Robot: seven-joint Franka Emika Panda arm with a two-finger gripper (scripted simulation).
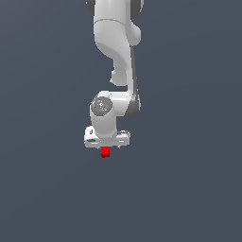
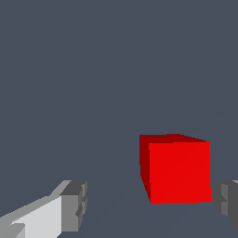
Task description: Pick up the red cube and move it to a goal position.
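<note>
Against plain grey-blue ground, the red cube [image 2: 179, 171] sits between the spread, empty fingers [image 2: 74, 207], nearer one.

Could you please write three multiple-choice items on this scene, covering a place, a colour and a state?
1. Where is the red cube?
A. between the gripper's jaws
B. far off to one side
C. on top of the arm

2. What colour is the cube?
A. blue
B. red
C. green

3. How do the jaws stand?
A. clamped on the cube
B. shut on nothing
C. open, with a gap beside the cube

Answers: 1 A, the wrist view shows it between the fingers; 2 B, its faces are bright red; 3 C, one finger stands clear of it.
</note>
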